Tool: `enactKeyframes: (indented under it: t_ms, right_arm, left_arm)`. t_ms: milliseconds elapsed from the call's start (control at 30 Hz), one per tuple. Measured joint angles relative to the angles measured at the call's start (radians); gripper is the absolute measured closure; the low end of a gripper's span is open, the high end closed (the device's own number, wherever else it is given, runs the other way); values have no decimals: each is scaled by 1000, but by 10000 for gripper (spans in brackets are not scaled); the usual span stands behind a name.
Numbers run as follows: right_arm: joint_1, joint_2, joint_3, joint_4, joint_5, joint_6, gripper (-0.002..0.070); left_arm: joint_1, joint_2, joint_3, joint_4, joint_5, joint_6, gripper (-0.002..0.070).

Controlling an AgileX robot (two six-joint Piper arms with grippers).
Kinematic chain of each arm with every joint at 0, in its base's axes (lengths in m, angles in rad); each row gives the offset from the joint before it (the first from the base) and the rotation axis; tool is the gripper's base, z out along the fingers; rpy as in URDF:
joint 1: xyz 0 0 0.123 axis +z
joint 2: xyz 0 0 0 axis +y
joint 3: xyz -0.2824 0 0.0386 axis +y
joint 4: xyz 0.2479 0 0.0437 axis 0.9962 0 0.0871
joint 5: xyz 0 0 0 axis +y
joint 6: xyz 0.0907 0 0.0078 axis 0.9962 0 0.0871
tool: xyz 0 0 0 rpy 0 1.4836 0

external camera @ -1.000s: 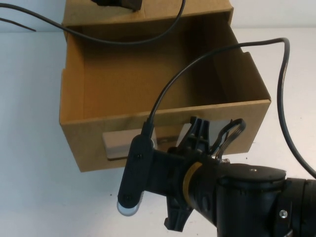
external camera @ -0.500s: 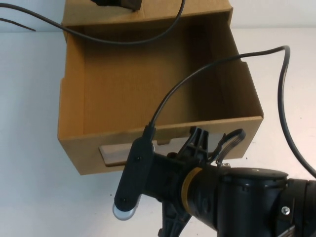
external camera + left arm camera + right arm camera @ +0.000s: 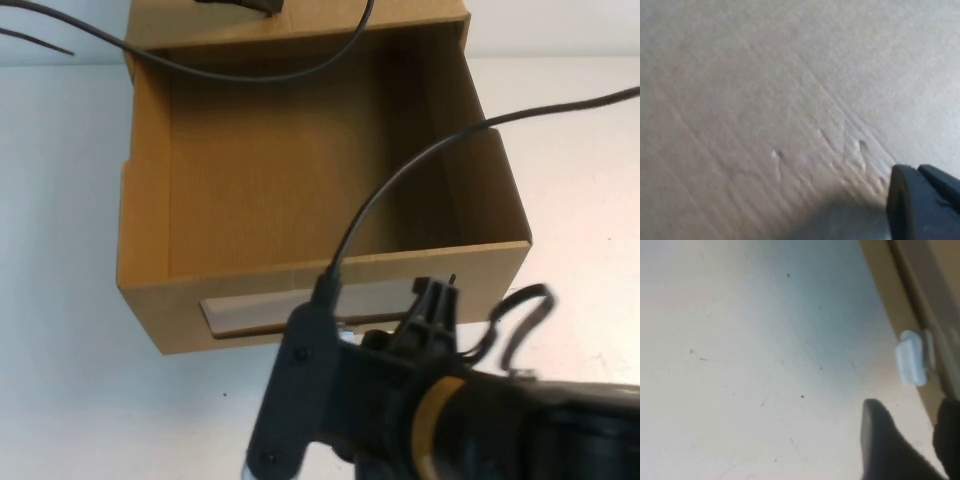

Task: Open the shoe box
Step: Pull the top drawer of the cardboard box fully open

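Right arm was all black, an amber ring round its wrist, a thin black cable arching off the camera bracket.

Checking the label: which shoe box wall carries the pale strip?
The near wall, facing the robot; the others show plain brown. The right pincer sits open just before it; the left pincer is close against cardboard.

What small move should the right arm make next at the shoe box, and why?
Probably draw the right gripper back a little from the front wall of the shoe box: its fingers stand apart, holding nothing, and the drawer is already pulled partly out from the far side, where the left gripper sits close to cardboard.
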Motion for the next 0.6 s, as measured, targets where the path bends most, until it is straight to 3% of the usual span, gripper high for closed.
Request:
enactKeyframes:
  t_ms: [233, 400, 600]
  right_arm:
    - [2, -115, -21, -9, 102, 76, 654]
    - [-97, -122, -108, -9, 147, 84, 683]
    - [-380, -124, -207, 26, 151, 67, 687]
  left_arm:
    - [0, 11, -187, -30, 27, 2, 680]
    - [0, -48, -220, -30, 34, 37, 680]
    - [0, -141, -221, 50, 42, 41, 680]
